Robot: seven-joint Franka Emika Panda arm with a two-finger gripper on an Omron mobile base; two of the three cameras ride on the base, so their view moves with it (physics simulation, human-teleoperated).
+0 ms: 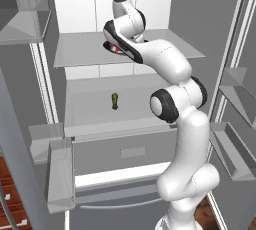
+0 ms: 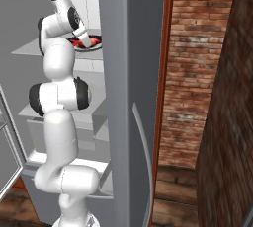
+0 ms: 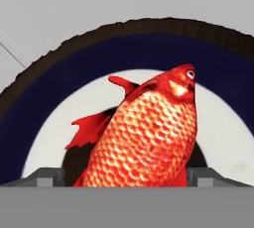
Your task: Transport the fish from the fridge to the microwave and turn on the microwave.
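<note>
Fish (image 3: pixel 149 133) on plate (image 3: pixel 44 108), head away from camera, between wide-apart claw (image 3: pixel 127 176) tips

The scene was lit evenly and brightly by diffuse light with no source to be made out. Only soft, faint shading was cast under the fridge (image 1: pixel 80 4) shelves, and the drawer fronts were rendered in a flat darker grey. A gentle sheen was shown on the white arm (image 1: pixel 185 124), without hard glare. In the hand view the fish (image 3: pixel 149 133) was rendered sharp and saturated, with glossy scales and no blur. The plate (image 3: pixel 30 103) beneath it was given a slightly jagged rim. In the right base view the brick wall (image 2: pixel 197 73) was smeared and blurred toward the right edge, where it was darkened.
</note>
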